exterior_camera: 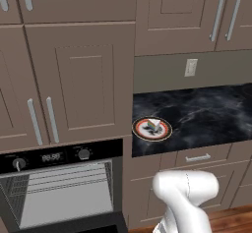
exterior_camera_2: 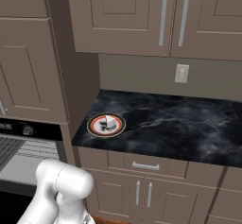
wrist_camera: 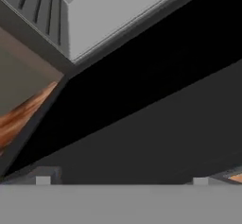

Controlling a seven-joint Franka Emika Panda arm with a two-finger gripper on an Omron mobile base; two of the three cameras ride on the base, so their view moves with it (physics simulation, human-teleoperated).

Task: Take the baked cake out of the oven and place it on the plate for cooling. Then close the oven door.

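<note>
Since the baked cake [exterior_camera: 154, 125] is already sitting on the plate [exterior_camera: 140, 132] on the black marble counter [exterior_camera: 206, 114], the gripper [wrist_camera: 121, 180] is hanging low over the dropped oven door [wrist_camera: 142, 124], jaws spread wide and holding nothing, likely readying to lift it shut; the oven [exterior_camera: 59, 190] is gaping among brown cabinets [exterior_camera: 78, 79]

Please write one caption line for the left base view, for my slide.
Cake slice rests on the patterned plate on the black marble counter; the oven stands open, racks visible.
</note>
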